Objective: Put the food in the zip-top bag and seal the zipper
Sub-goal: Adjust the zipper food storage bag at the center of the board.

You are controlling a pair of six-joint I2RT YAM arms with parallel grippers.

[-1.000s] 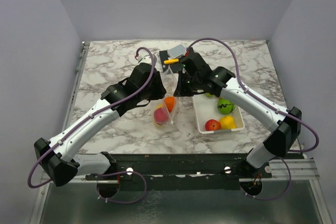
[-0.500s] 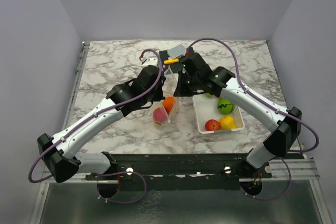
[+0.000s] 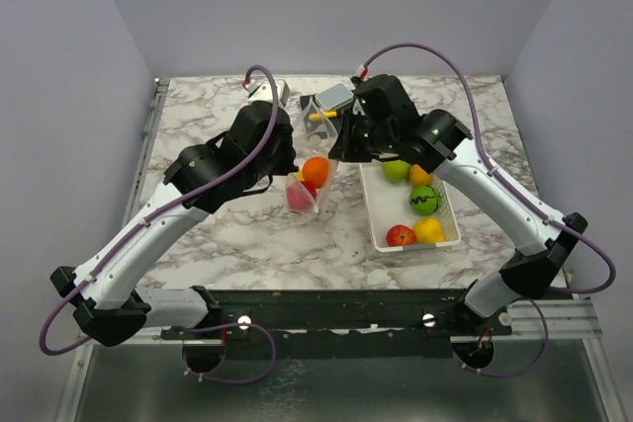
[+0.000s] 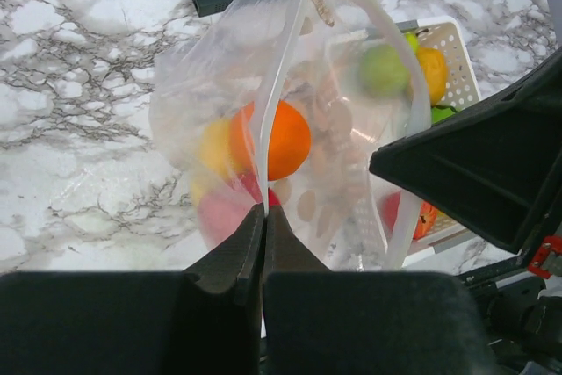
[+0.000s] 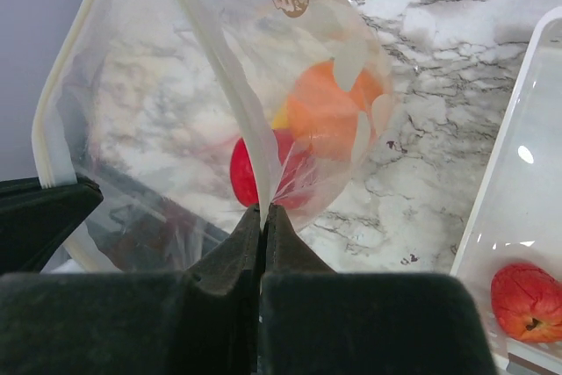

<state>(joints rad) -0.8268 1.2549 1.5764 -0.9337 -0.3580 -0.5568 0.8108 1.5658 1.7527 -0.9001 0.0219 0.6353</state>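
The zip-top bag (image 3: 308, 188) hangs between both arms over the marble table, mouth up and open. Inside it lie an orange fruit (image 4: 284, 140), a yellow one (image 4: 215, 147) and a red one (image 5: 245, 173). My left gripper (image 4: 263, 210) is shut on one whitish zipper strip (image 4: 286, 85). My right gripper (image 5: 263, 208) is shut on the opposite zipper strip (image 5: 215, 59). More food sits in the white basket (image 3: 374, 210) to the right: a green fruit (image 3: 396, 171), a striped green one (image 3: 423, 200), a red one (image 3: 401, 235) and a yellow one (image 3: 429, 230).
A black block (image 3: 315, 106) with a yellow-handled knife (image 3: 321, 116) and a grey piece (image 3: 333, 96) stands just behind the bag. The right arm's dark body (image 4: 474, 173) fills the right of the left wrist view. Walls close in the table on three sides.
My left gripper has shut on the bag's rim. Both arms have risen and drawn slightly back, lifting the bag's top with the fruit inside.
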